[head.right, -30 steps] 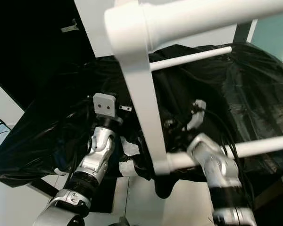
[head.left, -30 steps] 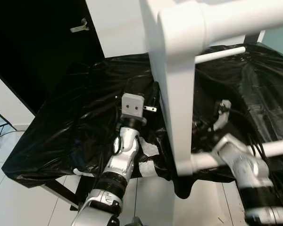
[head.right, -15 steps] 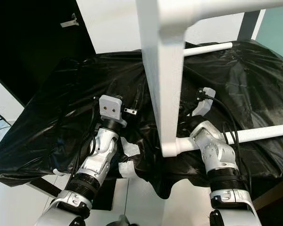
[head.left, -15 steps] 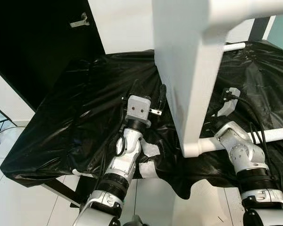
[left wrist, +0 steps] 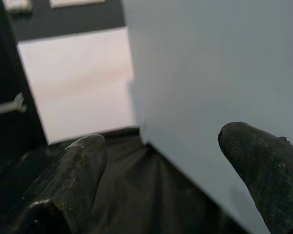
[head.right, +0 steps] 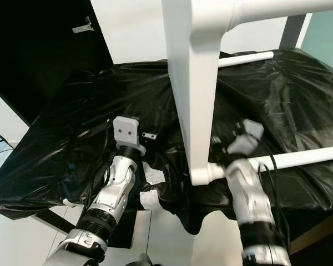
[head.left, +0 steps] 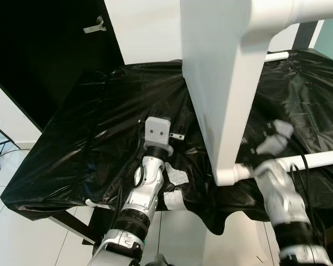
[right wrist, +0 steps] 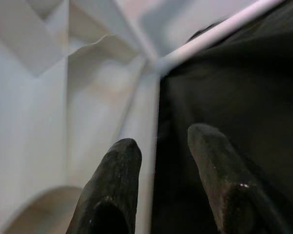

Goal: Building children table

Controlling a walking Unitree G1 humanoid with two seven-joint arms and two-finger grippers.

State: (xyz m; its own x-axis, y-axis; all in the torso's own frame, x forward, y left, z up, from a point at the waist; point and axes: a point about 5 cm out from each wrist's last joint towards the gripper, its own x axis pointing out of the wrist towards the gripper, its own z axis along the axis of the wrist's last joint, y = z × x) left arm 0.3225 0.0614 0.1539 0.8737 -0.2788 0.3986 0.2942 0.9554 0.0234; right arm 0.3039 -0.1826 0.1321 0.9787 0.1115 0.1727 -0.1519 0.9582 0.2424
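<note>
Two grippers flanking one white table frame (head.left: 222,94), stood on end over a surface draped in black plastic sheet (head.left: 94,127). Broad white panel rising upright at centre, long axis near vertical, thin white rods (head.left: 316,159) running off toward the robot's right. Left gripper (left wrist: 161,165) just left of the panel, aimed up along its flat face; fingers (left wrist: 73,170) spread wide, holding nothing, one tip close to the panel, contact not resolvable. Right gripper (right wrist: 161,161) low on the right, near the junction of the lower rod with the panel foot (head.left: 225,176); fingers (right wrist: 117,170) parted by a narrow gap, empty, pointing at the panel edge and a rod joint. Judged nearer to the work: right arm (head.left: 280,194), beside the lower rod; left arm better placed to steady the flat face.

Cut off at the upper margin: top of the frame, with its thick rounded rail (head.left: 299,14). Blurred: right forearm and wrist camera (head.right: 247,136) in the head views. Hard to make out: fingertips of both grippers in the head views. Pale patches (head.left: 175,185) at the near edge of the sheet, nature unclear.
</note>
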